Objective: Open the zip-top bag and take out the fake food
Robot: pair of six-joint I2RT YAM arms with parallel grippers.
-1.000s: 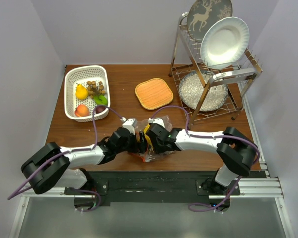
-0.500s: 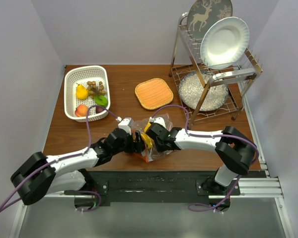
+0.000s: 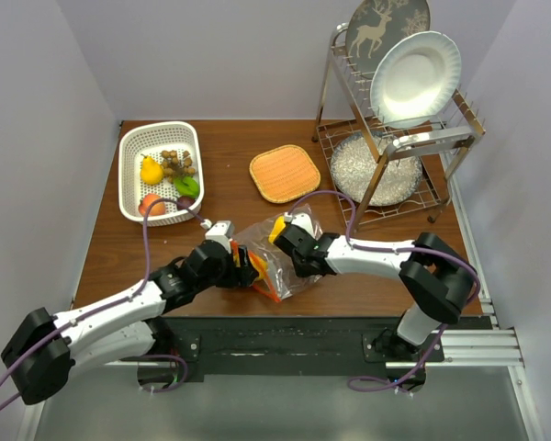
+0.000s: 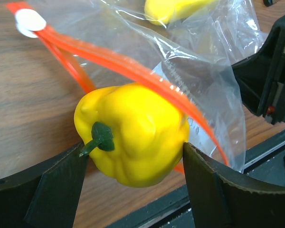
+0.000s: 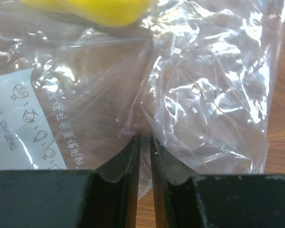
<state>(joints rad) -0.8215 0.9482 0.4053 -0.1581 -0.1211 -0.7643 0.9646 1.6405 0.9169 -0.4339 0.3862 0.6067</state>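
Zip-top bag [image 3: 285, 276] before mat [image 3: 285, 173], right of basket [image 3: 124, 175]

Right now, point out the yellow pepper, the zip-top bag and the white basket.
yellow pepper [image 4: 137, 137]: left wrist view, middle of its body.
zip-top bag [image 5: 204, 95]: right wrist view, clear crinkled wall.
white basket [image 3: 125, 179]: top external view, left rim.
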